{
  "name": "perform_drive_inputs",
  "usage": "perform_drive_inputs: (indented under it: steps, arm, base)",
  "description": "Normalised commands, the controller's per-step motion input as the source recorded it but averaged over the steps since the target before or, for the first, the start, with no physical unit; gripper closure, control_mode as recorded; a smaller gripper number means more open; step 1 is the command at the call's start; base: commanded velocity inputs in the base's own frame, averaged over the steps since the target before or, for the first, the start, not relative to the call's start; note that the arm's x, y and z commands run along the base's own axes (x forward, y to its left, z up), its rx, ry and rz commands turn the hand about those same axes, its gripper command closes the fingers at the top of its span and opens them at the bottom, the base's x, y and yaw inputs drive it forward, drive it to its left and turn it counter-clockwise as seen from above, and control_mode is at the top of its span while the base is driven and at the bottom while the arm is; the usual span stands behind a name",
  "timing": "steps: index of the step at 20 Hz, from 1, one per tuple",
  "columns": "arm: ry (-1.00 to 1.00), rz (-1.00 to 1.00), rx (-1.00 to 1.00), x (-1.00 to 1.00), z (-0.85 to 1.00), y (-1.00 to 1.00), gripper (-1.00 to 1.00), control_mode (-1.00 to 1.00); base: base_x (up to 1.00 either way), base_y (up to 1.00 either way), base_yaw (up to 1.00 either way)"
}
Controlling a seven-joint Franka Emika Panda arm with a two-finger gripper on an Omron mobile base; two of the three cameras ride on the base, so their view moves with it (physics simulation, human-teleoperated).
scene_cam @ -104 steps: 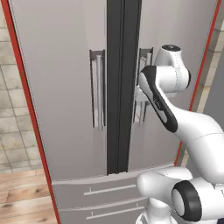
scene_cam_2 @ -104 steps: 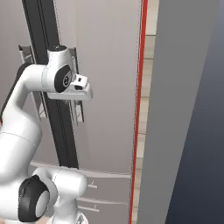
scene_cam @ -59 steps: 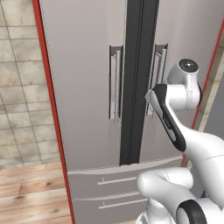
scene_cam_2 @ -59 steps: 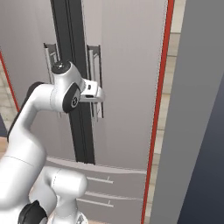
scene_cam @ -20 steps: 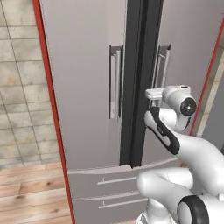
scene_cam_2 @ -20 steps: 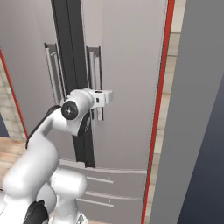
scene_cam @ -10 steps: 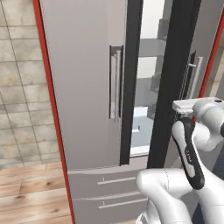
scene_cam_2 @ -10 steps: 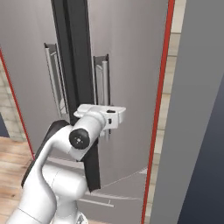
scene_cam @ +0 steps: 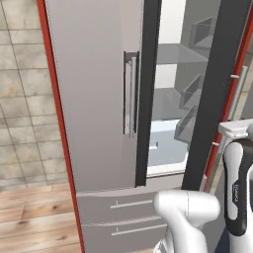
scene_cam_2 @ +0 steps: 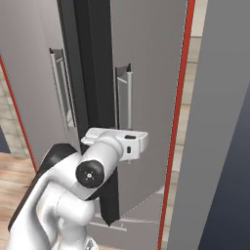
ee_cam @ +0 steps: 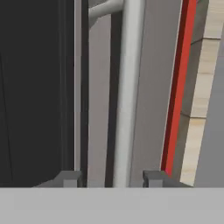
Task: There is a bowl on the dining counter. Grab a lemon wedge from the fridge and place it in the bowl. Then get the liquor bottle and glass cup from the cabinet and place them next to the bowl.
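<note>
The silver-grey fridge (scene_cam: 94,99) stands in front of me with its right door (scene_cam_2: 146,73) swung wide on its hinge, so the lit shelves and door bins (scene_cam: 192,94) show. In the hand view my gripper (ee_cam: 111,177) straddles the right door's vertical handle (ee_cam: 129,87). The fingertips (ee_cam: 70,177) stand apart, with a gap on the left side of the bar, so the gripper is open. From the right base view, the gripper (scene_cam_2: 131,149) sits low on that handle (scene_cam_2: 128,97). The left door (scene_cam: 99,74) stays closed. The lemon wedge, bowl, dining counter, liquor bottle, glass cup and cabinet are out of view.
A red side panel (scene_cam_2: 178,97) and a grey wall (scene_cam_2: 219,122) stand close behind the open door. Two fridge drawers (scene_cam: 128,217) lie below the doors. A tiled wall (scene_cam: 20,99) and wood floor (scene_cam: 29,217) are at the left.
Held by its handle, the right door has swung from nearly closed to wide open, and the arm went down and right with it. The fingers have now spread off the handle.
</note>
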Motion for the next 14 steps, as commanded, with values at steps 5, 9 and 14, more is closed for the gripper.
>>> perform_drive_inputs:
  steps: [5,9,14]
  arm:
    - [0.00,0.00,0.00,-1.00,0.63,0.22,-1.00,-1.00]
    - [0.00,0.00,-0.02,-1.00,0.67,0.30,-1.00,-1.00]
    - [0.20,0.00,-0.08,-0.66,0.47,0.68,-1.00,-1.00]
  base:
    - [0.00,0.00,0.00]
    - [0.00,0.00,0.00]
    - [0.00,0.00,0.00]
